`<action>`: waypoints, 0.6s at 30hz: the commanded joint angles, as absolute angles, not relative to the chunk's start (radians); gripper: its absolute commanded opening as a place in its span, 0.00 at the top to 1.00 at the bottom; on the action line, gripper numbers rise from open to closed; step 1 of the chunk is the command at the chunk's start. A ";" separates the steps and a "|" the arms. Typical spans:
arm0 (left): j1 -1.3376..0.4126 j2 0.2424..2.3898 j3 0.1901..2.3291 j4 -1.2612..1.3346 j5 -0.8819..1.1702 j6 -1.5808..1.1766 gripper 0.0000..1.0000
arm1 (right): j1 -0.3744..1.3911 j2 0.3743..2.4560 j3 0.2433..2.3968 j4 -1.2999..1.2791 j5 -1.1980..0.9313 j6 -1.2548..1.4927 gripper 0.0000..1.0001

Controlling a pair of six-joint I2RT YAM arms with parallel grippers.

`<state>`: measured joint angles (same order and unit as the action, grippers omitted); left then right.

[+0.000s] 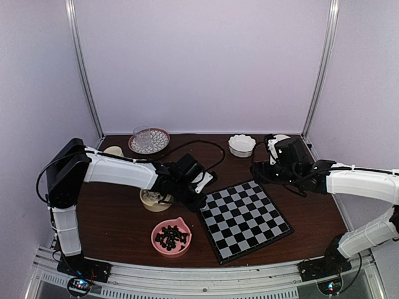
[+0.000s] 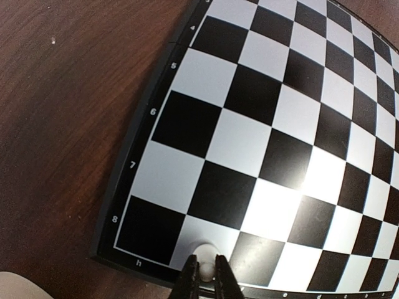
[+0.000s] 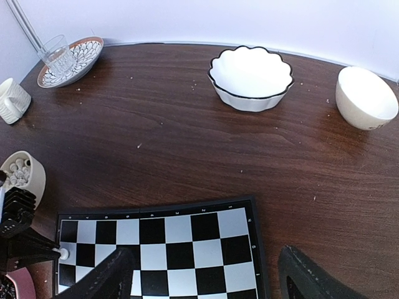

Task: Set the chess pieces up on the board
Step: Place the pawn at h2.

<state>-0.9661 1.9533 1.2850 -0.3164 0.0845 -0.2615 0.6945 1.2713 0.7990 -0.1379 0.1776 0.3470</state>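
Jaws of left gripper (image 2: 204,278) pinch white chess piece (image 2: 203,251) on board (image 2: 280,124) edge square beside corner; right gripper (image 3: 206,280) jaws wide, holding nothing, near board's far corner. Cream bowl (image 3: 37,184), pink bowl (image 1: 154,235) just beside board.

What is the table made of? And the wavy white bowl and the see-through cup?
The table looks like dark wood or wood-look laminate: streaky grain shows. The wavy white bowl seems glazed ceramic, smooth and shiny. The cup looks like clear glass; you see through it.
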 commanded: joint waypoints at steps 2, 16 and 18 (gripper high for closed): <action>-0.978 1.978 1.316 -0.314 0.101 -0.254 0.93 | 0.701 1.248 0.792 -0.133 0.198 0.346 0.17; -0.978 1.960 1.323 -0.334 0.070 -0.254 0.76 | 0.701 1.244 0.790 -0.133 0.198 0.347 0.17; -0.979 1.946 1.319 -0.333 0.067 -0.253 0.74 | 0.701 1.244 0.790 -0.133 0.198 0.347 0.17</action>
